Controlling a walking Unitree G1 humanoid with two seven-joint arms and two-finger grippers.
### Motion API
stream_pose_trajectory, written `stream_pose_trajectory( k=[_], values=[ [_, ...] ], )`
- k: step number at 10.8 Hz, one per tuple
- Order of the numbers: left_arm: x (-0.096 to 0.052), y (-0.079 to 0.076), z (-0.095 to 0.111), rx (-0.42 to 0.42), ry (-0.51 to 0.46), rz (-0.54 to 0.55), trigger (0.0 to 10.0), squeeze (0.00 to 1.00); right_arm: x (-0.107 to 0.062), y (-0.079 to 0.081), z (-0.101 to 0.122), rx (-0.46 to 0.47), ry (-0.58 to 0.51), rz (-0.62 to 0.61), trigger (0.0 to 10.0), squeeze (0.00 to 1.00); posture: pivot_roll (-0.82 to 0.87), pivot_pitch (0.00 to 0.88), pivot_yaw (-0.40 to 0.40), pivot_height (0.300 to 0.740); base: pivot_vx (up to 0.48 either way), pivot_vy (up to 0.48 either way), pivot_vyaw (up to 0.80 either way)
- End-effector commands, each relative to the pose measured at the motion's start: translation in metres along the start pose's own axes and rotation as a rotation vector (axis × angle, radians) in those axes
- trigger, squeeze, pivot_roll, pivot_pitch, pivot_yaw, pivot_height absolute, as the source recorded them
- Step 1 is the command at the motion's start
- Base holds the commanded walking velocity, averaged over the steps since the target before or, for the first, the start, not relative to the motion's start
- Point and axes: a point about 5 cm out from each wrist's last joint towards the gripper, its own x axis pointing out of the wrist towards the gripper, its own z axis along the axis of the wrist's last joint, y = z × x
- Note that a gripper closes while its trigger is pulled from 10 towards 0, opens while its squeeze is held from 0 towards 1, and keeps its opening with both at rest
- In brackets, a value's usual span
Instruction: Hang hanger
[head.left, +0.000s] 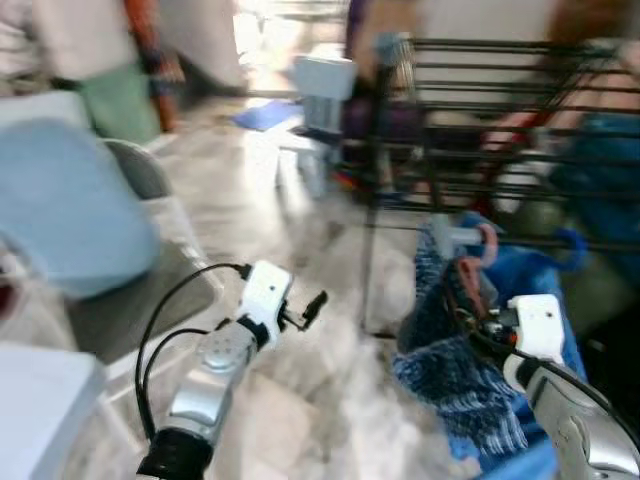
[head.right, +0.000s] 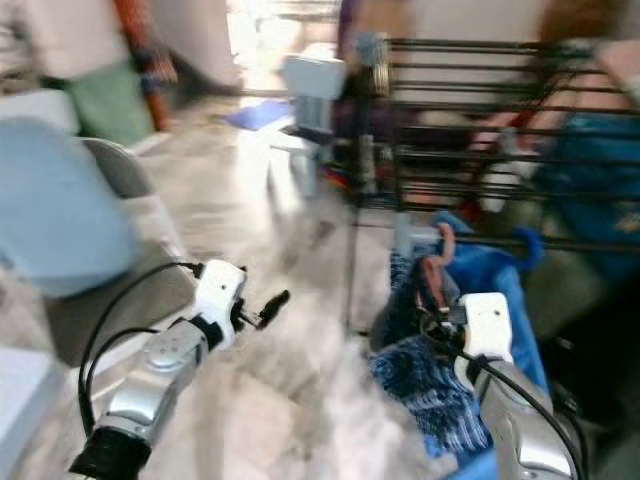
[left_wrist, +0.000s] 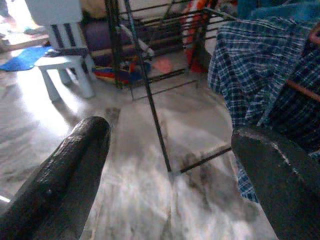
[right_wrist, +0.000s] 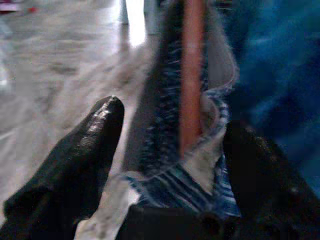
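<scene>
Over on the left, a chair with a pale blue seat back stood on the marble floor, and just past it the left gripper hung out in front of the robot, its two fingers spread well apart and holding nothing. Further back, a small white stool sat by the bright doorway. In the middle rose the black drying rack, its thin rails running across at several heights and one leg coming down to the floor.

To the right of that leg was the hanger, a reddish-brown bar with a hook at the top, dressed in a blue checked shirt. The right gripper was not holding it (the head views were blurred, but the wrist camera was plain enough): both fingers sat either side of the bar and collar, spread wide around them, and the shirt drooped below, with the hanger already on a rail.

My guess was that the load would be light but awkward. The bar looked stiff and smooth, so it could twist in a grip, while the soft cloth would swing and might snag the rails. Holding close under the hook seemed wisest.
</scene>
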Motion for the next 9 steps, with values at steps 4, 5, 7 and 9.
stream_pose_trajectory(
  k=[4,5,7,9],
  values=[
    [-0.001,0.001,0.004,0.007,-0.004,0.005,10.0,0.0,0.015,-0.002,-0.001,-0.037,0.044,0.047,0.0,0.0,0.01,0.0,-0.047,0.74,0.0,0.0,0.0],
    [-0.002,0.002,0.004,0.009,-0.001,0.007,10.0,0.0,0.018,-0.003,-0.004,-0.04,0.067,0.029,0.0,0.0,0.02,0.0,-0.047,0.74,0.0,0.0,0.0],
    [-0.003,0.003,0.004,0.009,0.0,0.005,10.0,0.0,0.022,-0.005,-0.007,-0.043,0.079,0.005,0.0,0.0,0.02,0.0,-0.045,0.74,0.0,0.0,0.0],
    [-0.003,0.001,0.005,-0.001,-0.004,-0.006,10.0,0.0,0.021,-0.008,-0.006,-0.068,0.071,-0.02,0.0,0.0,0.02,0.0,-0.041,0.74,0.0,0.0,0.0]
  ],
)
